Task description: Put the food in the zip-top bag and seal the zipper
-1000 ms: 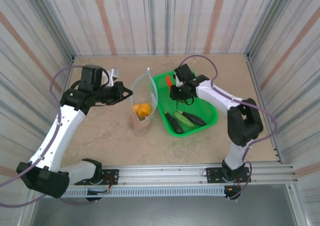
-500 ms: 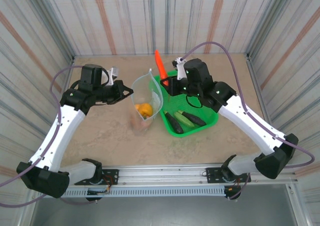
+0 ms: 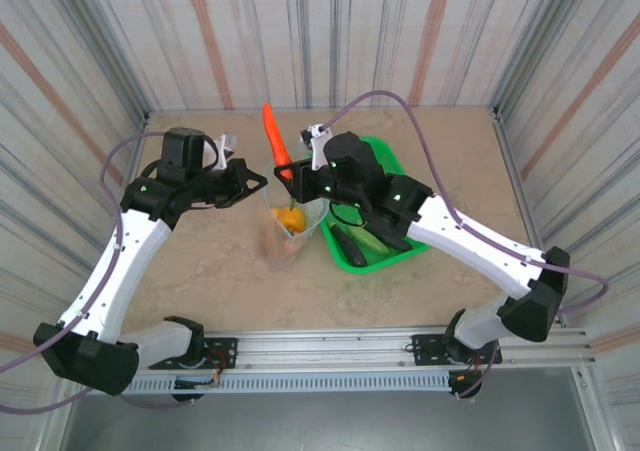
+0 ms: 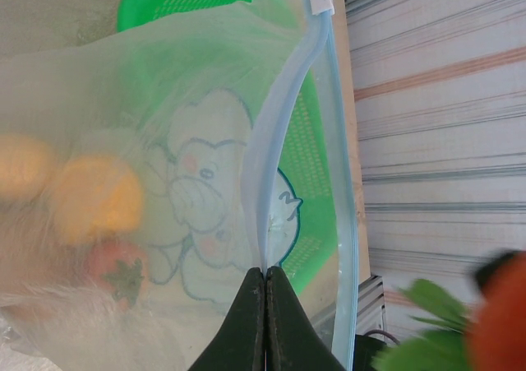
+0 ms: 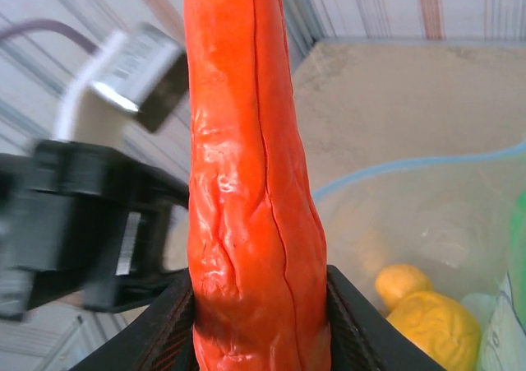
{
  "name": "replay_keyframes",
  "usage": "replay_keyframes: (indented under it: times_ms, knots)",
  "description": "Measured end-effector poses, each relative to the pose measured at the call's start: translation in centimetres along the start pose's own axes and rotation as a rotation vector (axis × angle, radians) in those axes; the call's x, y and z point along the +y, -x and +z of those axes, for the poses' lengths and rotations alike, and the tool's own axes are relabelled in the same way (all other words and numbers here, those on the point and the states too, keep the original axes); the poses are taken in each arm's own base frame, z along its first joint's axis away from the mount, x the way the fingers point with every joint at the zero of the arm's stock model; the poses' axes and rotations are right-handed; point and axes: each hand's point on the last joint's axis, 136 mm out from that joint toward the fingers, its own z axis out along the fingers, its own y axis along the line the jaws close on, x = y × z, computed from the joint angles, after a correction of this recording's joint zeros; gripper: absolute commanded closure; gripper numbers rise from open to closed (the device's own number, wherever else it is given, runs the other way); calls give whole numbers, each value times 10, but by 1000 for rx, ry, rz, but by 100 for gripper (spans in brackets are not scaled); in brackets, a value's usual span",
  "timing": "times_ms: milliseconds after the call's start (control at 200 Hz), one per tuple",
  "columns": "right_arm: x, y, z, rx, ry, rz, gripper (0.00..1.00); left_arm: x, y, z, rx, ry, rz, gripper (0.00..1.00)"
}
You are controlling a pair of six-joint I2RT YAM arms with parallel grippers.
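Observation:
An orange carrot (image 3: pixel 274 134) points up and away, with my right gripper (image 3: pixel 290 174) shut on its thick end above the open mouth of the clear zip-top bag (image 3: pixel 292 223). Up close the carrot (image 5: pixel 246 173) stands between the right fingers (image 5: pixel 349 322), over yellow fruits (image 5: pixel 431 322) lying inside the bag. My left gripper (image 3: pixel 262 182) is shut on the bag's left rim. Its closed tips (image 4: pixel 265 276) pinch the light-blue zipper strip (image 4: pixel 275 141). Orange fruits (image 4: pixel 94 194) and a red strawberry (image 4: pixel 115 264) show through the bag (image 4: pixel 181 116). Carrot leaves (image 4: pixel 431 313) hang blurred at lower right.
A green mesh basket (image 3: pixel 390 156) sits right of the bag, partly under my right arm. It holds a green cucumber (image 3: pixel 366 241) and a dark long piece (image 3: pixel 342 241). Striped walls close in the tan table (image 3: pixel 200 281) on three sides.
My right gripper has lifted the carrot out of the basket and carried it left, to above the bag's mouth. The left gripper has kept its hold on the bag's rim.

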Motion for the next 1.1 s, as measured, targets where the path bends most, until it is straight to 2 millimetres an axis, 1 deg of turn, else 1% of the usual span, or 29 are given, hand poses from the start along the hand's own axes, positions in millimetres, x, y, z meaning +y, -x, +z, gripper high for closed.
replay_keyframes:
  times_ms: [105,190,245,321,386,511,696,837,917,1007,1102]
  knots:
    - [-17,-20,21,14,-45,27,56,0,0,0,0,0,0,100]
    - [-29,-44,33,33,-71,41,52,0,0,0,-1,1,0,100]
    - [-33,-60,39,54,-77,49,49,0,0,0,-1,1,0,100]
    - [-35,-76,42,71,-75,48,39,0,0,0,0,1,0,100]
    - [-36,-83,44,76,-71,50,36,0,0,0,0,1,1,100]
    - [-37,-90,45,79,-66,51,36,0,0,0,0,1,1,100]
    - [-31,-79,36,58,-43,44,37,0,0,0,0,1,1,100]
    - [-20,-57,27,31,-25,23,39,1,0,-1,-7,6,6,100]
    - [-14,-41,16,14,-9,11,40,0,1,-3,-15,7,14,100]
    - [-7,-22,-1,-11,18,-1,41,1,0,-7,-25,14,27,100]
    - [-9,-4,-21,-30,24,-6,43,2,-1,-11,-35,28,37,100]
